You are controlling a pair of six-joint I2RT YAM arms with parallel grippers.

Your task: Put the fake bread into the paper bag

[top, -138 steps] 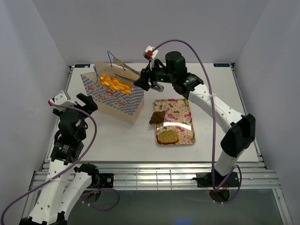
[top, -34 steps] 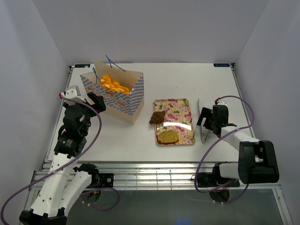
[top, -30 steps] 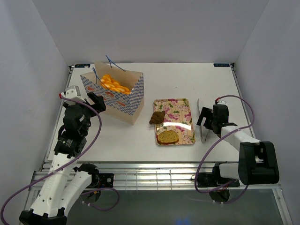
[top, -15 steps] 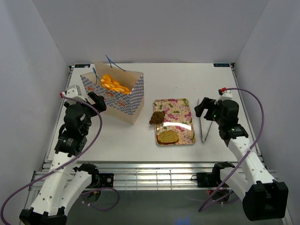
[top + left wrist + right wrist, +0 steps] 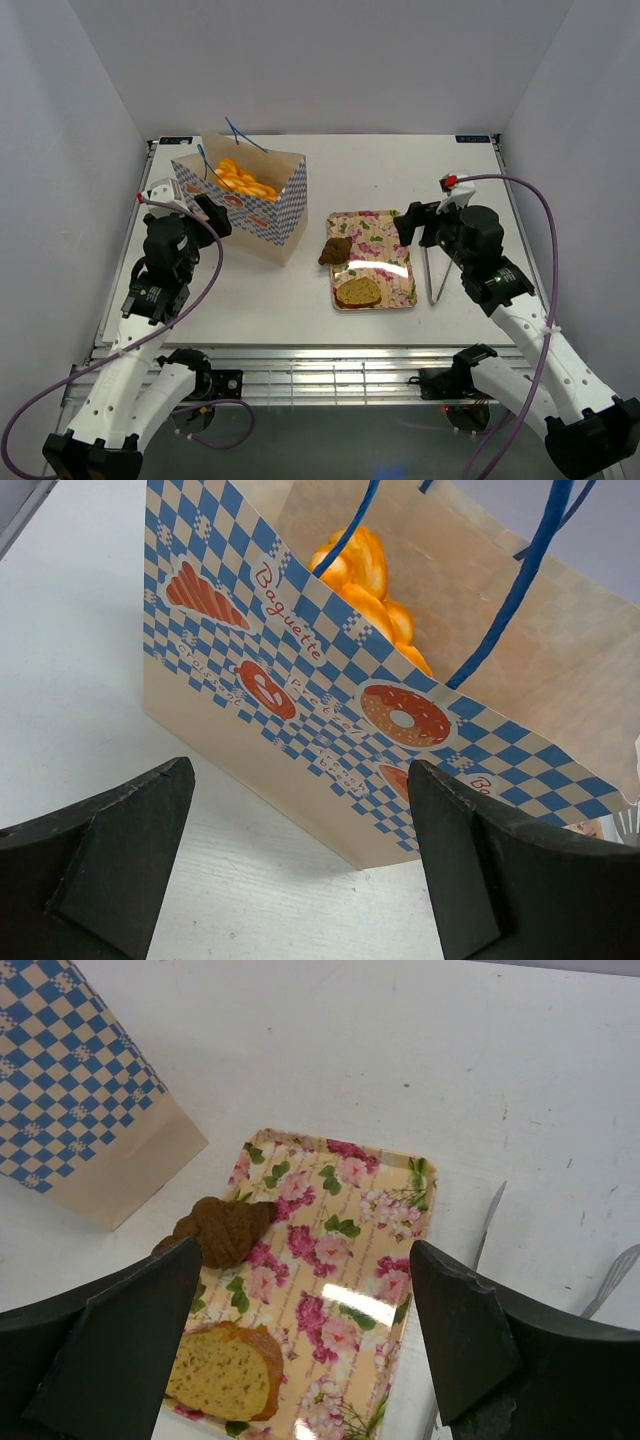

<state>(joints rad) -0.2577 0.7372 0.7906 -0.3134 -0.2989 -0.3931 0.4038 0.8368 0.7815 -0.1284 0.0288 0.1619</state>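
Note:
The paper bag point(image 5: 245, 200) stands open at the back left, with several orange fake bread pieces point(image 5: 243, 178) inside. A brown bun point(image 5: 334, 250) and a toast slice point(image 5: 357, 291) lie on the floral tray point(image 5: 398, 228). My left gripper point(image 5: 215, 215) is open and empty, just short of the bag's checkered side point(image 5: 330, 710); the left wrist view shows the orange pieces point(image 5: 365, 575) and the gripper point(image 5: 300, 880). My right gripper point(image 5: 405, 228) is open and empty above the tray's right side; its wrist view shows the gripper point(image 5: 310, 1350), the bun point(image 5: 222, 1230) and the slice point(image 5: 228, 1375).
Metal tongs point(image 5: 432, 270) lie on the table right of the tray and also show in the right wrist view point(image 5: 490, 1220). The bag's blue string handles point(image 5: 238, 132) stick up. White walls close in the table on three sides.
My right arm has risen from low at the table's right and swung left toward the tray, leaving the tongs on the table. My left gripper has edged closer to the bag.

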